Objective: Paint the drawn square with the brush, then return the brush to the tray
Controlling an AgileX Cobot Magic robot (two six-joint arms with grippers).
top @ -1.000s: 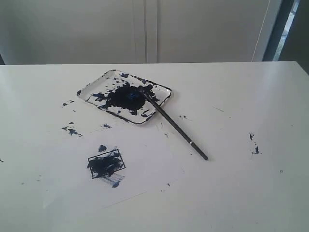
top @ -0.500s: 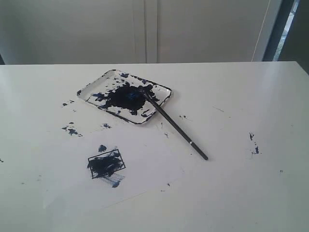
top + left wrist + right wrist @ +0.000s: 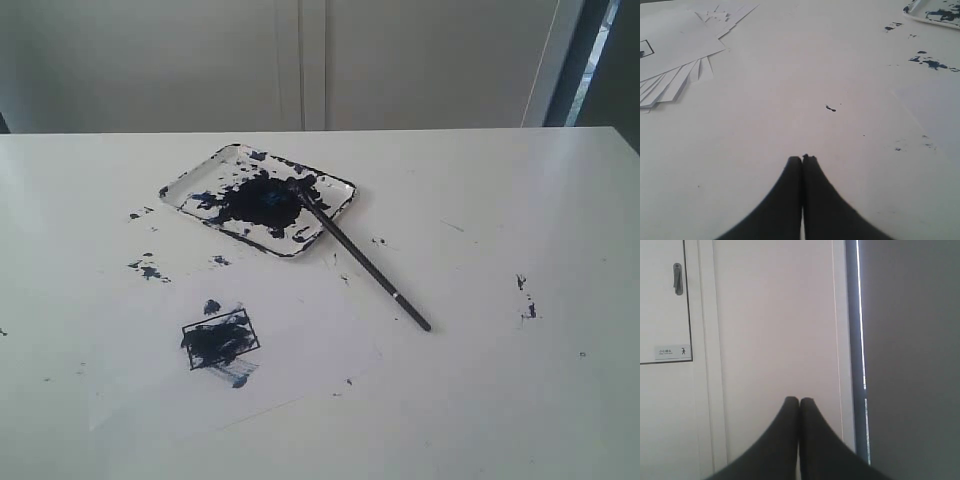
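Left wrist view, tray (image 3: 923, 13) cut off (corner only)

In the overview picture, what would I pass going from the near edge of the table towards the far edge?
painted square → tray. The brush is left out: it slants across between them, with its tip in the tray.

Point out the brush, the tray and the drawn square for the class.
the brush (image 3: 360, 257), exterior view, middle of its black handle.
the tray (image 3: 212, 170), exterior view, bare white patch of its floor.
the drawn square (image 3: 220, 340), exterior view, its paint-smeared centre.
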